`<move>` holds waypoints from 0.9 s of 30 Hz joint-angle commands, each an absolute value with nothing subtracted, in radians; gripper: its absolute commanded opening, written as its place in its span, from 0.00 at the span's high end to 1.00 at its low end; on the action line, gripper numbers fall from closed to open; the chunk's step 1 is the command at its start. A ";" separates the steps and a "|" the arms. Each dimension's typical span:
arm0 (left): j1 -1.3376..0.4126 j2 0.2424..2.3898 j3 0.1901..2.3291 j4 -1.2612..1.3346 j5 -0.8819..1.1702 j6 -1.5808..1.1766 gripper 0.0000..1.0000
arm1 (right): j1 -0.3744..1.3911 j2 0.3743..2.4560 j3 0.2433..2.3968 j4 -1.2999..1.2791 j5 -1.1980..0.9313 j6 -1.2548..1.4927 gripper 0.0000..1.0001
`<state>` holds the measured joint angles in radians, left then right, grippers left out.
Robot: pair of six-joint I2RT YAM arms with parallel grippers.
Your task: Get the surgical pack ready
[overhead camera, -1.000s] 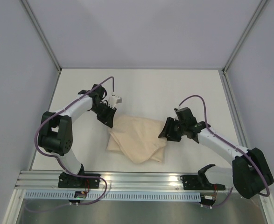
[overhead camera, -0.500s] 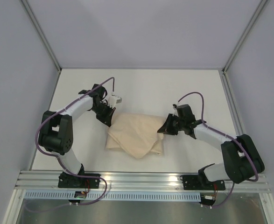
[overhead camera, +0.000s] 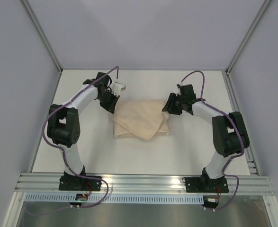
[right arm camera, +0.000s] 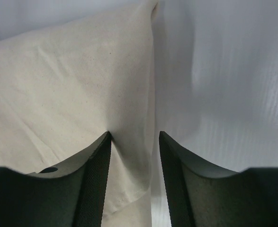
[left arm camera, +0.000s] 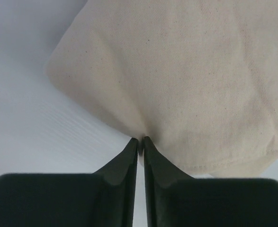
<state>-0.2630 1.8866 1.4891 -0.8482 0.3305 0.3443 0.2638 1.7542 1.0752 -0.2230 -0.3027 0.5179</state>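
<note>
Left jaws are pinched together on an edge of the wrap sheet (overhead camera: pixel 141 120), right at their tips. Right jaws are spread, the opposite edge lying between them on the desk (overhead camera: pixel 186 151). Looks like the folding step, so next I'd guess right closes.

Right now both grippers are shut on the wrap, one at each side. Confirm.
Wrong: only the left gripper is shut on the wrap. The right gripper is open, jaws apart astride the wrap's edge, as the right wrist view shows.
</note>
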 commanded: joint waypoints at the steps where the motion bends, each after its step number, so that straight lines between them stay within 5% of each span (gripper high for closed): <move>1: -0.244 1.839 1.505 -0.887 0.337 0.351 0.80 | 0.250 1.706 1.103 -0.302 -0.213 0.413 0.51; 4: -0.213 1.783 1.468 -0.874 0.376 0.333 0.61 | 0.244 1.660 1.072 -0.304 -0.236 0.403 0.50; 11: -0.202 1.741 1.410 -0.856 0.538 0.279 0.44 | 0.244 1.644 1.028 -0.287 -0.285 0.449 0.65; 16: -0.204 1.779 1.394 -0.839 0.583 0.261 0.40 | 0.244 1.644 1.006 -0.271 -0.299 0.466 0.79; 27: -0.203 1.881 1.433 -0.822 0.558 0.232 0.36 | 0.245 1.629 0.996 -0.288 -0.285 0.456 0.79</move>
<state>-0.2024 1.8664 1.3964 -0.8383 0.5198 0.2615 0.2470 1.6642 1.0035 -0.2878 -0.2924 0.4652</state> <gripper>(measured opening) 0.644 0.216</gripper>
